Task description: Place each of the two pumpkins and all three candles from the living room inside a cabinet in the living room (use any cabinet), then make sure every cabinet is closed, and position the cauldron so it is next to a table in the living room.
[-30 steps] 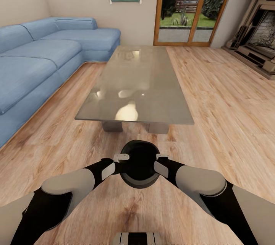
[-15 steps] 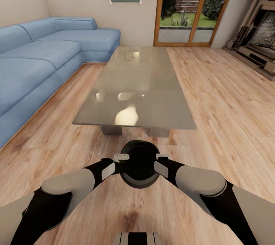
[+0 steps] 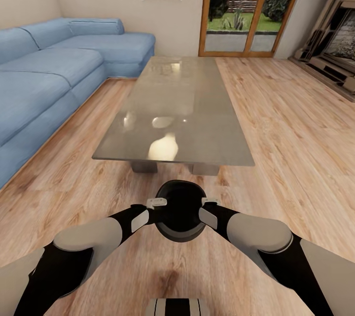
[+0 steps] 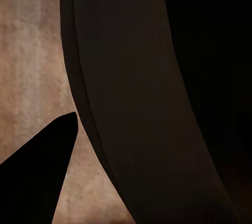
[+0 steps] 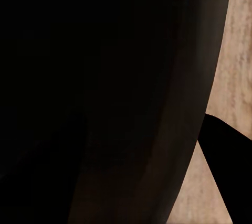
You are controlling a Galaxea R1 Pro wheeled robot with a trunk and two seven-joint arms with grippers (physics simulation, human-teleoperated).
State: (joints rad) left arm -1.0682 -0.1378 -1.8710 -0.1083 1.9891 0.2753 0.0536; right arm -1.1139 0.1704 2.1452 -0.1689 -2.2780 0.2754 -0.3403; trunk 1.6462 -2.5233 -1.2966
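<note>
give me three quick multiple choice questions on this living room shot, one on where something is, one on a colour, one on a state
1. Where is the cauldron?
A. on the table
B. between the two grippers, short of the table's near end
C. on the sofa

2. What colour is the sofa?
A. blue
B. red
C. white

3. How is the cauldron held?
A. hanging from one gripper alone
B. left alone on the floor
C. left gripper and right gripper at opposite sides of its rim

Answers: 1 B, the head view shows it in front of the table, not on its top. 2 A, its cushions are plain blue. 3 C, one gripper sits at each side of the rim.
</note>
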